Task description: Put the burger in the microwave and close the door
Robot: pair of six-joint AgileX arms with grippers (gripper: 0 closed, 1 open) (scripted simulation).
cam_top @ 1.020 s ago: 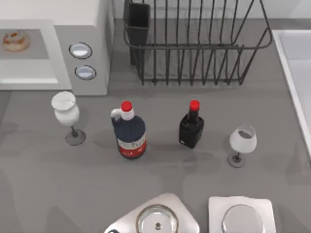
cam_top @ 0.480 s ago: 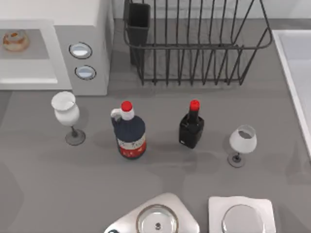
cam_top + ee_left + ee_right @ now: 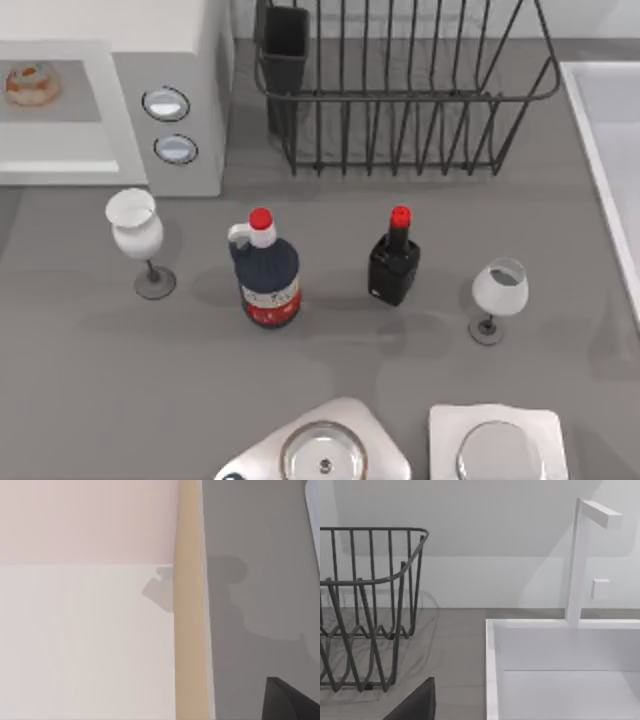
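Note:
The burger (image 3: 30, 83), a small tan bun, sits inside the white microwave (image 3: 150, 25) at the table's far left, seen within its white-framed front (image 3: 125, 120). I cannot tell from here whether the door is shut over it. Two round knobs (image 3: 166, 103) mark the grey side panel. A dark piece of my left gripper (image 3: 292, 702) shows beside the table's tan edge (image 3: 189, 605). A dark piece of my right gripper (image 3: 415, 705) shows near the dish rack (image 3: 365, 605) and the sink (image 3: 492, 680).
A wire dish rack (image 3: 400, 100) stands at the back and a white sink (image 3: 600, 120) at the right. Two wine glasses (image 3: 135, 225) (image 3: 498, 288), a dark blue jug (image 3: 268, 270) and a black bottle (image 3: 394, 262) stand mid-table. Two metal dishes (image 3: 322, 450) lie in front.
Faint shadows on the table top have shifted at the lower left. No object has moved.

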